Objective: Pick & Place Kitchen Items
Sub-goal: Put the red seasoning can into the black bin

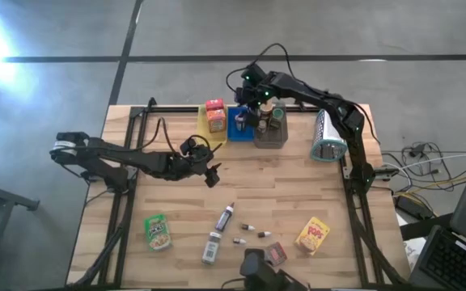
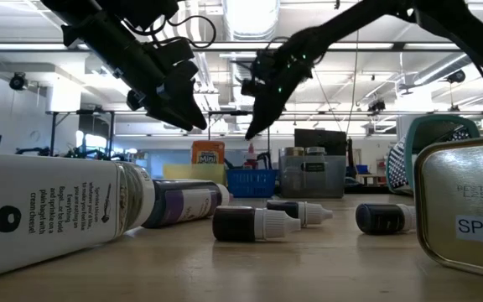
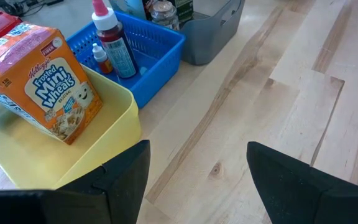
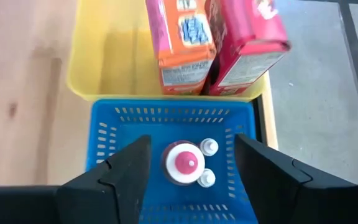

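Right gripper poised above the blue perforated plastic basket at the far edge of the pale wooden slat bench; its jaws stand parted, gripping nothing, straddling an upright red-capped sauce bottle and two small white-capped vials. Alongside, the smooth yellow plastic tray holds an orange cardboard cereal box touching a red cardboard box; a grey plastic bin adjoins the basket's other side. Left gripper hangs over bare boards at mid-bench, jaws parted and empty. Near the front edge lie a green pouch, a slim dark bottle, a white-labelled cylindrical bottle, tiny dark vials and a yellow snack box, the two bottles almost end to end.
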Robot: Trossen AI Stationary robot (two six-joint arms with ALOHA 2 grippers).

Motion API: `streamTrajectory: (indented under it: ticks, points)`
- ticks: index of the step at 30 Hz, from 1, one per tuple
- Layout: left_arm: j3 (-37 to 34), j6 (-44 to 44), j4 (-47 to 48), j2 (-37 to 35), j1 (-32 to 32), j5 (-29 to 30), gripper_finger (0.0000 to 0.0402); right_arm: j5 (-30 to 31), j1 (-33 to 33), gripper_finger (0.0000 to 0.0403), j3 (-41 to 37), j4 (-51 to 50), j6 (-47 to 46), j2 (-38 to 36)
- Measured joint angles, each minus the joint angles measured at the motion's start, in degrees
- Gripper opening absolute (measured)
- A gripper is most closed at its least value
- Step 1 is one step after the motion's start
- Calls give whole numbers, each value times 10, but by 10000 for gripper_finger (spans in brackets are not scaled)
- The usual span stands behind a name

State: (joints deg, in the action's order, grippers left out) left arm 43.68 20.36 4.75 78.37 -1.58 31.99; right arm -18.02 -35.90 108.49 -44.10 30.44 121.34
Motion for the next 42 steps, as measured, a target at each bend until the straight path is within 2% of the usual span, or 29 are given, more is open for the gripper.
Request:
streamTrajectory:
  ticks: [10, 20, 32, 42]
  points:
    - [0, 0, 0, 0, 0, 0, 273, 0, 1, 177, 154, -207, 2, -1]
    - [0, 0, 0, 0, 0, 0, 273, 1, 23, 104, 240, -356, 0, -1]
    - [0, 0, 0, 0, 0, 0, 273, 2, 90, 12, 253, -407, 0, -51]
    - [0, 0, 0, 0, 0, 0, 273, 13, 184, 9, 218, -405, -17, -135]
